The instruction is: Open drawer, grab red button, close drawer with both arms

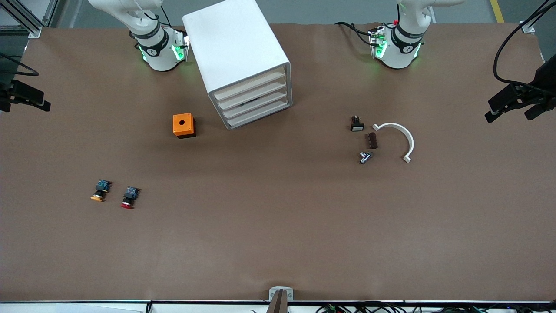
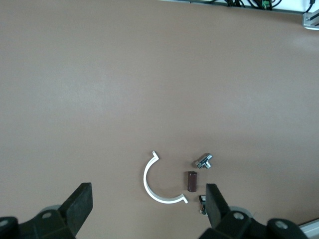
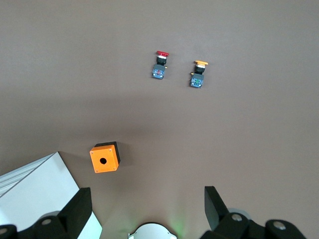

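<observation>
Brown table covering (image 1: 278,226) fills every view, with both arms waiting high above their own ends of it. In the left wrist view the left gripper (image 2: 147,209) hangs with its jaws spread wide and nothing between them; the right gripper (image 3: 147,209) hangs the same way in the right wrist view, wide open and empty.

One red-capped button (image 1: 129,197) lies on its side on the bare table, well apart from the right gripper's jaws and far below them, out past the orange cube (image 1: 183,125) as seen from those jaws. It is not in the drawer unit. Just beside it, apart from it, lies one yellow-capped button (image 1: 100,191), toward the right arm's end of the table.

One white drawer unit (image 1: 241,61) stands between the two arm bases, its four drawers (image 1: 254,101) all shut. Its corner shows beside the right gripper's jaws.

Below the left gripper's open jaws lie four small things close together: one white curved clip (image 2: 158,184), one dark brown block (image 2: 192,181), one shiny metal fitting (image 2: 204,161), and one small black switch part (image 1: 356,124) partly hidden by a finger (image 2: 215,201).
</observation>
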